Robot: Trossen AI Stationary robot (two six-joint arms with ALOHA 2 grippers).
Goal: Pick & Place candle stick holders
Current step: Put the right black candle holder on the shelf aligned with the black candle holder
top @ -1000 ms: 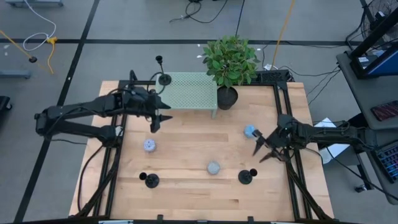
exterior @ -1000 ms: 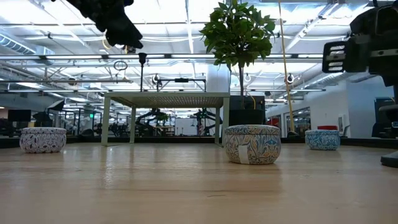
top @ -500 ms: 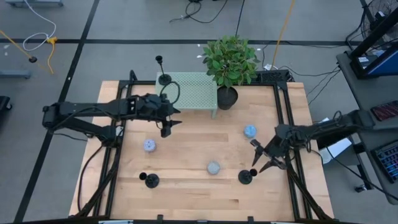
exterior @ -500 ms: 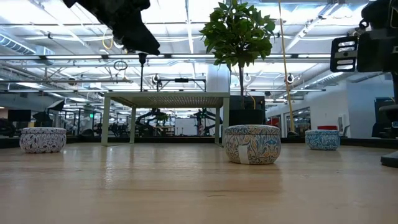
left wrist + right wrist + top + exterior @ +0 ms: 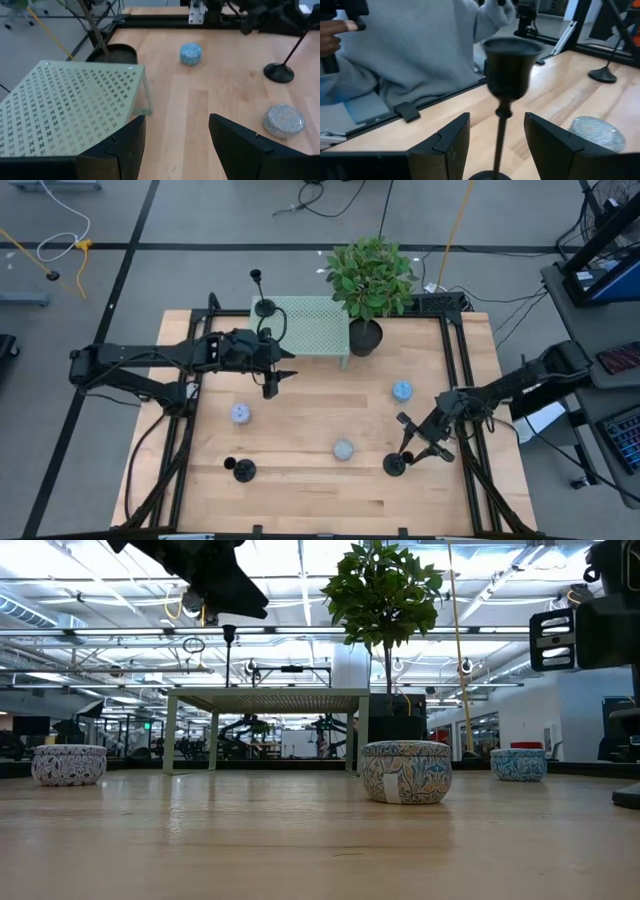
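Three black candle stick holders show in the high view. One [image 5: 263,306] stands by its disc base on the green perforated stand [image 5: 310,325]. One [image 5: 243,470] stands on the table near the front left. One [image 5: 396,465] stands near the front right. My right gripper [image 5: 412,442] is open at this last one. In the right wrist view its fingers stand on either side of the thin stem [image 5: 500,132], below the cup [image 5: 512,65], without touching. My left gripper [image 5: 278,383] is open and empty, above the table just in front of the stand [image 5: 70,115].
Three small patterned tins sit on the table [image 5: 232,414] [image 5: 344,450] [image 5: 401,391]. A potted plant [image 5: 366,335] stands at the stand's right end. A person in a grey top [image 5: 415,55] is beyond the table's near edge.
My right gripper has gone toward the table's near edge and a little left, down to the front-right candle stick holder, still open. My left gripper has gone a little toward the table's right edge, along the front of the green stand.
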